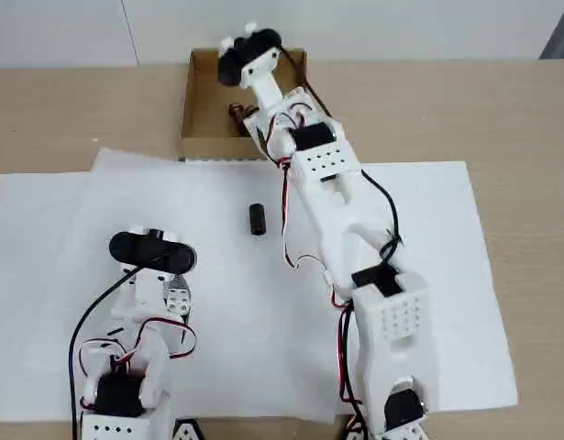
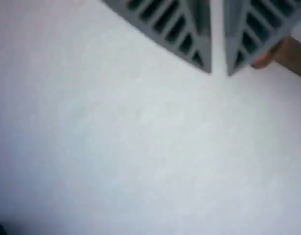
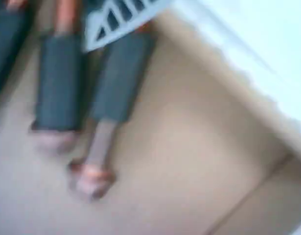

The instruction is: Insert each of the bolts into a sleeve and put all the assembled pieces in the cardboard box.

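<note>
While the right gripper (image 1: 247, 105) hung low inside the cardboard box (image 1: 206, 96), right over an assembled piece (image 3: 116, 83) lying beside another sleeved bolt (image 3: 57, 88) on the box floor, it could not be told whether it gripped that piece. Doing this step well probably called for releasing low, so the piece settled alongside its neighbour, then lifting straight up clear of the wall. The left gripper (image 2: 219, 68) sat over the white paper (image 1: 401, 202), jaws nearly together on nothing. A lone sleeve (image 1: 256, 220) lay on the paper outside the box
</note>
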Controlling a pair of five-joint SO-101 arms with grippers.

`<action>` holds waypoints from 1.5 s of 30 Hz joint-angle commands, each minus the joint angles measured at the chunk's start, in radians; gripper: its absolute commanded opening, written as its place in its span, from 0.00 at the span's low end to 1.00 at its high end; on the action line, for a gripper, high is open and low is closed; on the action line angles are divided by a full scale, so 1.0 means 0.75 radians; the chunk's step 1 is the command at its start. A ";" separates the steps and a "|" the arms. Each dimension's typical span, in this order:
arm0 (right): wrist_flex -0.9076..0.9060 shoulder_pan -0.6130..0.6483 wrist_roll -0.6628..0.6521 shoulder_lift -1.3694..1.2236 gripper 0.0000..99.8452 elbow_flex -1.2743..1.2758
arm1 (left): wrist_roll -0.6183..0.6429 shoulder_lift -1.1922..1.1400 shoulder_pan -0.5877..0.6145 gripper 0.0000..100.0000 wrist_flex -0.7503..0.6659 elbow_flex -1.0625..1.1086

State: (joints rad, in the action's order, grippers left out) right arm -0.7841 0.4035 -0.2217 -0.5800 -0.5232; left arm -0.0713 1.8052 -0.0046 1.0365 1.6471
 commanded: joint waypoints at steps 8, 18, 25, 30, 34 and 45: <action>-0.531 0.052 0.268 0.234 0.11 -0.080 | -0.010 0.010 0.004 0.01 -0.031 -0.005; -0.868 0.187 0.516 0.279 0.11 -0.080 | -0.010 0.010 0.004 0.01 -0.031 -0.005; -0.913 0.210 0.591 0.240 0.11 -0.072 | -0.008 0.010 0.004 0.01 -0.031 -0.005; -0.911 0.216 0.593 0.159 0.11 -0.072 | -0.008 0.010 0.004 0.01 -0.031 -0.005; -0.909 0.216 0.593 0.099 0.11 -0.072 | -0.006 0.010 0.004 0.01 -0.031 -0.005; -0.889 0.247 0.593 -0.001 0.11 -0.078 | -0.006 0.010 0.004 0.01 -0.031 -0.005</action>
State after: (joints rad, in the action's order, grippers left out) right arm -1.4607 0.5831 0.2156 -0.5831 -0.5309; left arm -0.0713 1.8052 -0.0046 1.0365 1.6471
